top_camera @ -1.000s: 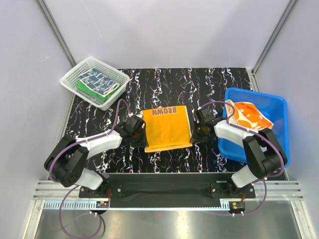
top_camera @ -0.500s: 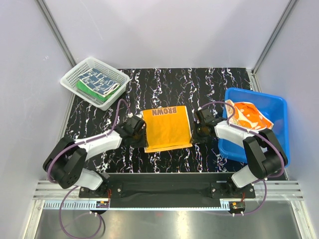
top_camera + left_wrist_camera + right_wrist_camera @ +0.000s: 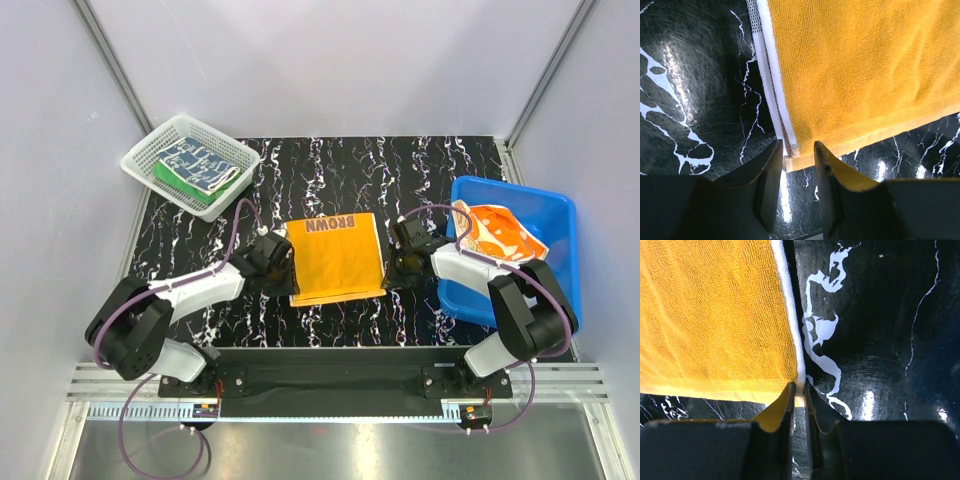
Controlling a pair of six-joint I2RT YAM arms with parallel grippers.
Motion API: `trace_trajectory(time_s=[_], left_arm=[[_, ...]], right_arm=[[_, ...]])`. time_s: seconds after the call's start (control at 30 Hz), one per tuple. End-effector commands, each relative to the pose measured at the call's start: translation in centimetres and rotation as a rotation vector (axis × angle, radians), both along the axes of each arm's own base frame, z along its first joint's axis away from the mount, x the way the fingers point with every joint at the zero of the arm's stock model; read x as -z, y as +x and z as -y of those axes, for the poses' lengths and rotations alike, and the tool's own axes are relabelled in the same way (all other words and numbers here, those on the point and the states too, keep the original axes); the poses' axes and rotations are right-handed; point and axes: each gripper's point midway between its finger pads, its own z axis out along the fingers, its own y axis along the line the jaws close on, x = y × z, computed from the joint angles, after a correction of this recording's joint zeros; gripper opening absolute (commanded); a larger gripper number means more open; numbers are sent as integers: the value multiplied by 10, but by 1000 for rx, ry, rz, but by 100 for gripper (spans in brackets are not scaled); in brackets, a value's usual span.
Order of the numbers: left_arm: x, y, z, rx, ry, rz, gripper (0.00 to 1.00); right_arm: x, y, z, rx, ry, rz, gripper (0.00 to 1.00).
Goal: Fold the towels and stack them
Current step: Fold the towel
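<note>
Towels, a navy towel (image 3: 197,160) on top of a green towel (image 3: 180,185), sit folded in the white basket (image 3: 137,160) at the far left corner of the table (image 3: 330,165). The left gripper (image 3: 798,150) has its fingers apart, with the near left corner of the yellow towel (image 3: 337,257) lying in the gap between them. That towel lies flat at the middle of the table. The right gripper (image 3: 798,390) is clamped on its near right corner. At right, an orange towel (image 3: 497,232) lies crumpled in the blue tub (image 3: 560,205).
</note>
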Motion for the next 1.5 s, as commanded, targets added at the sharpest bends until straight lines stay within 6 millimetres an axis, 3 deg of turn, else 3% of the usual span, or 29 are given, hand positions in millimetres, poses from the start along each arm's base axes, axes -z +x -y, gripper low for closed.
trace_trajectory(time_s=[0.0, 0.17, 0.27, 0.37, 0.53, 0.67, 0.87, 1.0, 1.03, 1.1, 1.13, 1.23, 1.47], left_arm=[[-8, 11, 15, 1, -53, 29, 34], [3, 10, 15, 0, -39, 5, 31], [7, 9, 15, 2, -32, -6, 28], [10, 9, 13, 1, -23, -10, 21], [9, 9, 13, 5, -19, -9, 8], [7, 10, 14, 9, -16, -8, 0], [-8, 18, 16, 25, 4, 6, 0], [-24, 22, 13, 29, 32, 30, 21], [-25, 22, 13, 28, 27, 34, 21], [-23, 20, 13, 33, 19, 27, 17], [-23, 21, 14, 34, 14, 31, 7], [-16, 19, 14, 36, 18, 20, 1], [-20, 19, 18, 56, 8, 13, 0]], right_arm=[[-11, 4, -5, -3, 31, 44, 17], [-12, 5, -7, -7, 37, 47, 18], [-13, 6, -7, -3, 38, 50, 28], [-14, 7, -5, 2, 28, 60, 31], [-14, 10, -6, 0, 34, 74, 15], [-16, 10, -7, 1, 38, 77, 13], [-29, 15, -5, 1, 28, 101, 8], [-41, 18, -6, -8, 30, 118, 7], [-42, 19, -7, -10, 33, 122, 7], [-42, 19, -8, -11, 40, 124, 7], [-40, 17, -8, -12, 42, 117, 6], [-37, 16, -9, -10, 49, 113, 6], [-49, 18, -12, -28, 57, 125, 0]])
